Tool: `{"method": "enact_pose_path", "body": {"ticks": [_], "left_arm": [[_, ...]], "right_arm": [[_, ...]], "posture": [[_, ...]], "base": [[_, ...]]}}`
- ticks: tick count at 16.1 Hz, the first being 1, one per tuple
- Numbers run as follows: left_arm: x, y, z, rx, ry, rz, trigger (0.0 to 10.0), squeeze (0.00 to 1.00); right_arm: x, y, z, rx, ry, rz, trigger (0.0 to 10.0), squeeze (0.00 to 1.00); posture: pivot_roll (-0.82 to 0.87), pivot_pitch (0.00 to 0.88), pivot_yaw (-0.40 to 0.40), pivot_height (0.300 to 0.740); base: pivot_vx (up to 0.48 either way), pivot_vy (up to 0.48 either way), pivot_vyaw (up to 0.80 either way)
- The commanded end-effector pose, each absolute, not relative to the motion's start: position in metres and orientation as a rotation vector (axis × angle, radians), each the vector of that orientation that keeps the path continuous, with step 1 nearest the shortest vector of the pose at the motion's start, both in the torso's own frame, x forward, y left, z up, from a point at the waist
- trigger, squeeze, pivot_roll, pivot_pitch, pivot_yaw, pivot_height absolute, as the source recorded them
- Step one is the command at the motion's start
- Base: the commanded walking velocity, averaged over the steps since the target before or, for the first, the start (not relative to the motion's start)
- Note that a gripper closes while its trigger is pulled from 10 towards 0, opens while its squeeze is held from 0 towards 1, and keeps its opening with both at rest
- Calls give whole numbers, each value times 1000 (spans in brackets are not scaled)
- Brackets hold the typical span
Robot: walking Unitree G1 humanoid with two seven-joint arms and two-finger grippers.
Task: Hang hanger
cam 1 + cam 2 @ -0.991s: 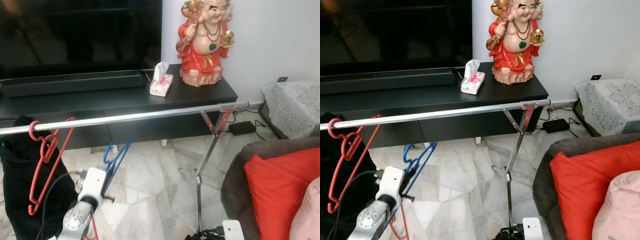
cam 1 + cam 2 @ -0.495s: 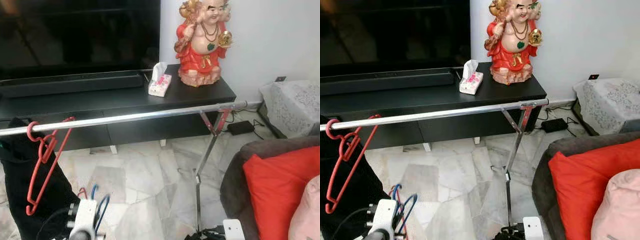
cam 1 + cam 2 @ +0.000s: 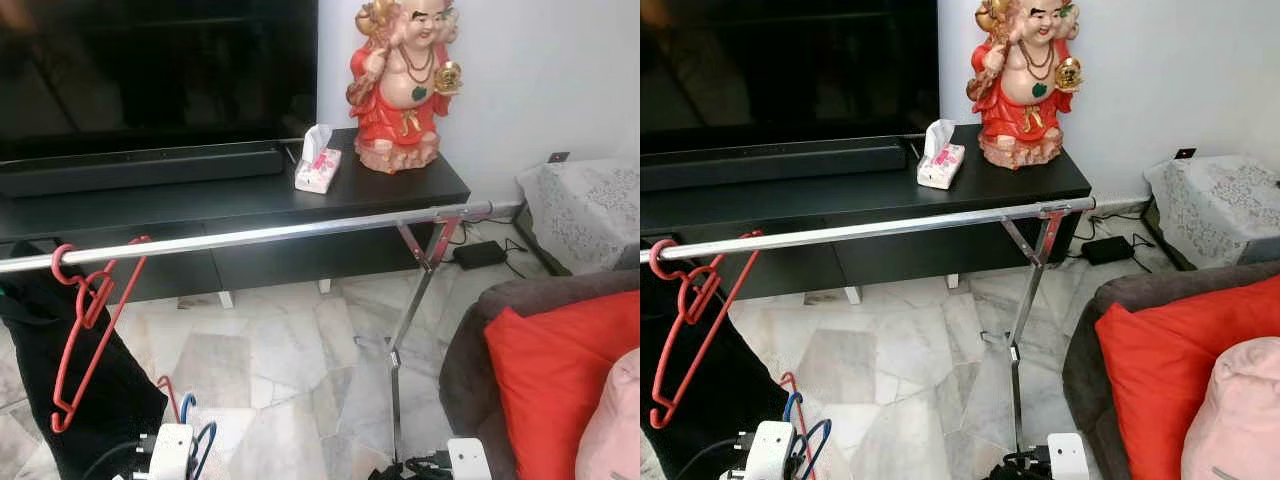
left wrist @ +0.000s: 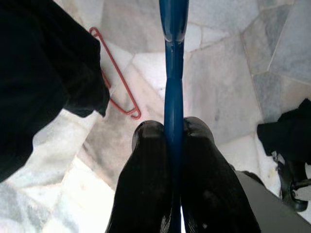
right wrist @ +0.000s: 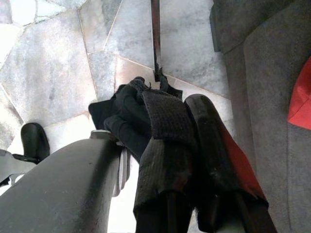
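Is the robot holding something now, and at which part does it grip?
The left gripper pinches the blue hanger on a straight bar. The right gripper holds a black cloth, bunched between its fingers.

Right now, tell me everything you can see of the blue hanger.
The blue hanger looks like thin, glossy plastic or coated wire. In the left wrist view, the left pincer is shut on one slim bar of it, a black finger pressing each side, and the bar runs away over the marble floor. In the head views its curved hook rises beside the wrist at the bottom of the picture, low and well below the chrome rail, next to a red hanger's hook. It is not hung.
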State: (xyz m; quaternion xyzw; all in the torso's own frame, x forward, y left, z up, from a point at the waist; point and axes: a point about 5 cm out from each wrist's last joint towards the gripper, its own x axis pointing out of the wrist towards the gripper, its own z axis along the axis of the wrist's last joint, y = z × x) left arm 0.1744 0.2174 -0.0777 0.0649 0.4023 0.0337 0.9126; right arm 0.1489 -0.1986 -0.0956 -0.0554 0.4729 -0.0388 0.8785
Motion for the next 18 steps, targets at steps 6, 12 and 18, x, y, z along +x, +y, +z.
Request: {"method": "enact_pose_path", "body": {"ticks": [6,12,18], "left_arm": [[169,218,-81,138,857,74,10000,0],[171,217,-80,141,854,67,10000,0],[171,217,-80,141,851,68,10000,0]], "right_arm": [[147,-198,-96,-106,979,-99,10000,0],[144,-207,-96,-101,981,-126,10000,0],[145,-205,-96,-97,985,-129,10000,0]], "posture": [[-154,0,-1,740],[-152,0,2,740],[-148,0,2,740]], "base": [[0,269,0],[0,312,0],[0,309,0]]}}
